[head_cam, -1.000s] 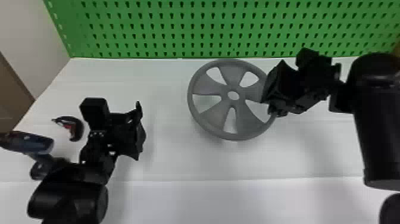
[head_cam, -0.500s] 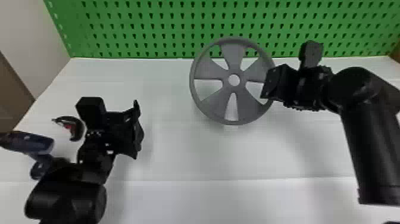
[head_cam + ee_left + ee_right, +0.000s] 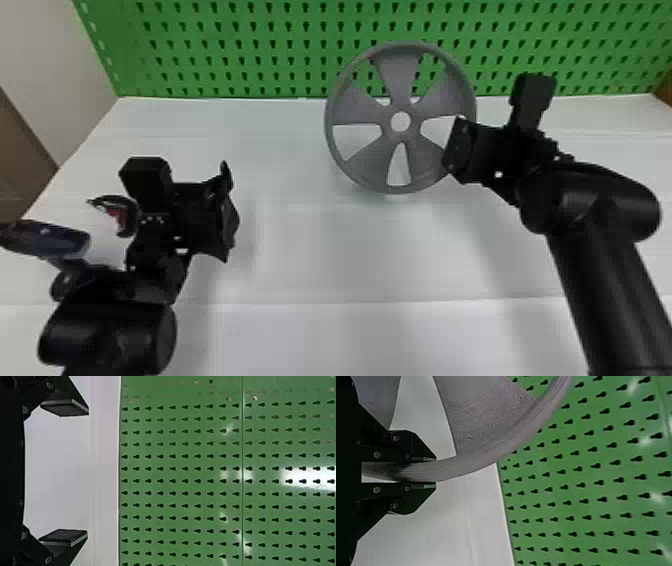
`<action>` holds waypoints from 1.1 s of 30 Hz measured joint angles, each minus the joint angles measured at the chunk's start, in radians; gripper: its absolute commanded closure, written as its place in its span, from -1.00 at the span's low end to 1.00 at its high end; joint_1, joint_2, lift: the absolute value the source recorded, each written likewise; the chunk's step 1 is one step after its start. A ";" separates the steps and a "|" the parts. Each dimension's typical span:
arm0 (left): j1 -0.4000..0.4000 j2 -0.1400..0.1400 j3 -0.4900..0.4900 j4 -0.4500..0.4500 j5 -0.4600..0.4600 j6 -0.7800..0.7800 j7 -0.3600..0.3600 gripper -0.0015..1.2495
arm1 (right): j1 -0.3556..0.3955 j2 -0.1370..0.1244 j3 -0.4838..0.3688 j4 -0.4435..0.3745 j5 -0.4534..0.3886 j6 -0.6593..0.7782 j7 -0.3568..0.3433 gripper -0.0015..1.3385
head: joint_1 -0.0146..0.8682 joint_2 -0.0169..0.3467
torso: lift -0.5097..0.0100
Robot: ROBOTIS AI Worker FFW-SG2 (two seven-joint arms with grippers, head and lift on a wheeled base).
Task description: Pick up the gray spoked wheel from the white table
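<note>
Our right hand [image 3: 435,471] is clamped on the rim of the wheel [image 3: 397,75], fingers closed across one edge only. The rest of the wheel hangs out to the left of that hand, over the table [image 3: 310,260], and looks to us to be off it, though we cannot tell how high. With so much weight to one side, we'd expect the curved rim to roll or droop between the pads if we jerk or turn the wrist. Beyond the hand stands the board [image 3: 225,47]; pushing forward could knock the upper rim against it and twist the grip. Well apart to the left, our left hand [image 3: 87,473] has its fingers spread, gripping nothing. Swinging wide that way could clip it, so we should raise straight and slowly.
</note>
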 measured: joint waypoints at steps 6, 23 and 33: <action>-0.006 0.000 -0.002 -0.004 0.008 -0.004 0.000 -0.69 | 0.051 0.015 0.001 0.002 0.071 -0.180 0.026 0.52 | 0.78 -0.66 | 0.58; -0.021 -0.002 -0.015 -0.004 0.019 -0.009 0.000 -0.69 | 0.123 0.043 0.034 0.126 0.195 -0.658 0.045 0.59 | 0.78 -0.66 | 0.58; -0.019 -0.002 -0.014 -0.003 0.020 -0.009 0.000 -0.69 | 0.134 0.051 0.038 0.172 0.208 -0.751 0.046 0.59 | 0.78 -0.66 | 0.58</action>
